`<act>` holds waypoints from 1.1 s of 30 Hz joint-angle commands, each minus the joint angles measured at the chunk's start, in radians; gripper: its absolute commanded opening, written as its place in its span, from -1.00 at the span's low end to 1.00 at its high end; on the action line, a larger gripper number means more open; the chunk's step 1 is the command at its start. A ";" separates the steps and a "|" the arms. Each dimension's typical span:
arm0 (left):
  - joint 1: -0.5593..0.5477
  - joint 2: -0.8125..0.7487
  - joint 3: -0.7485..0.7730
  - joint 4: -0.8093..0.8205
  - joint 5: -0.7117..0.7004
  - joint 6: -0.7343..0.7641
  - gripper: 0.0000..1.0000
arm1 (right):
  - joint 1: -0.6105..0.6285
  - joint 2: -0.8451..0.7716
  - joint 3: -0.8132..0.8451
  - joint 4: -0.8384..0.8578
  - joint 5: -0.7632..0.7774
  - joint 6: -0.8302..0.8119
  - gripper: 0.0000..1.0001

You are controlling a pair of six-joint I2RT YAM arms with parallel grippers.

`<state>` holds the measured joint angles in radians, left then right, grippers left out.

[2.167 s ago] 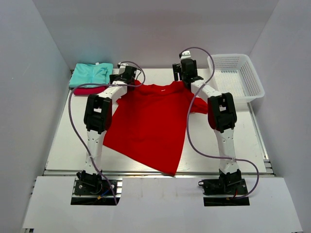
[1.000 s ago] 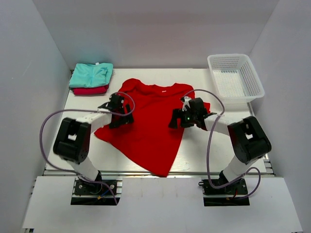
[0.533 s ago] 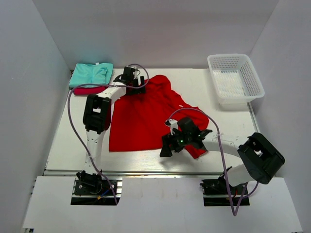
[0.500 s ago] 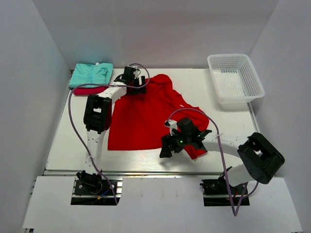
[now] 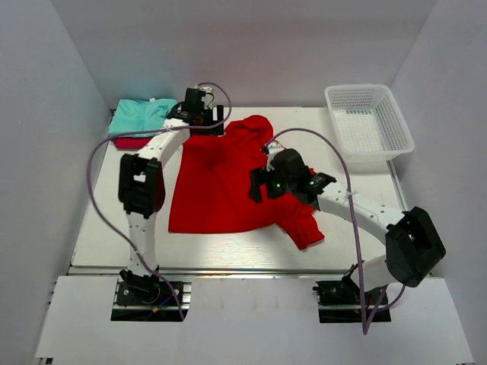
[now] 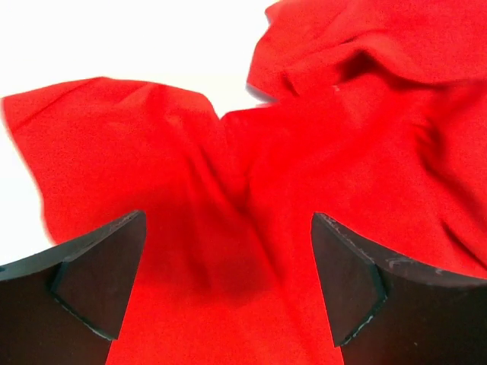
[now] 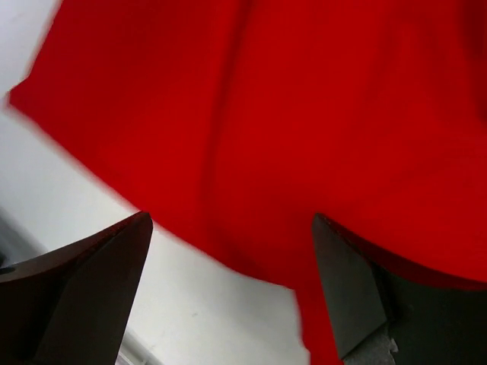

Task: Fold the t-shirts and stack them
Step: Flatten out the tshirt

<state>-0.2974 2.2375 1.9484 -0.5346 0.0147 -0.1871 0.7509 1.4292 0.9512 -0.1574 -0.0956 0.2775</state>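
Note:
The bright red t-shirt lies rumpled and partly folded on the white table, one sleeve trailing toward the front right. My left gripper is open over the shirt's far left corner; the left wrist view shows wrinkled red cloth between its spread jaws. My right gripper is open and empty above the shirt's right side; the right wrist view shows the cloth's edge and bare table under it. The mint t-shirt lies folded on the crimson-pink t-shirt at the far left corner.
A white mesh basket stands at the far right of the table. Grey walls close in the left, right and back sides. Purple cables loop off both arms over the table.
My right gripper has moved from the shirt's front edge back over its middle right. My left gripper has shifted slightly back and left. The shirt's front right part now lies more bunched.

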 commanded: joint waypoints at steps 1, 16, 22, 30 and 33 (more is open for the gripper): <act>-0.005 -0.311 -0.142 0.022 0.016 -0.003 0.98 | -0.051 0.043 0.076 -0.131 0.268 0.055 0.81; -0.014 -0.931 -1.323 0.384 0.088 -0.278 0.98 | -0.209 0.028 -0.107 -0.323 0.410 0.153 0.81; -0.014 -0.866 -1.376 0.358 0.053 -0.290 0.98 | -0.214 -0.023 -0.178 -0.347 0.454 0.180 0.81; 0.000 -0.799 -1.372 0.259 -0.045 -0.348 0.98 | -0.281 0.023 -0.170 -0.439 0.586 0.253 0.47; 0.000 -0.780 -1.372 0.259 -0.045 -0.357 0.98 | -0.329 -0.047 -0.198 -0.482 0.579 0.290 0.47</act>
<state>-0.3050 1.3949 0.6167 -0.1669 0.0189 -0.5217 0.4599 1.4414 0.7712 -0.5461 0.4118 0.5041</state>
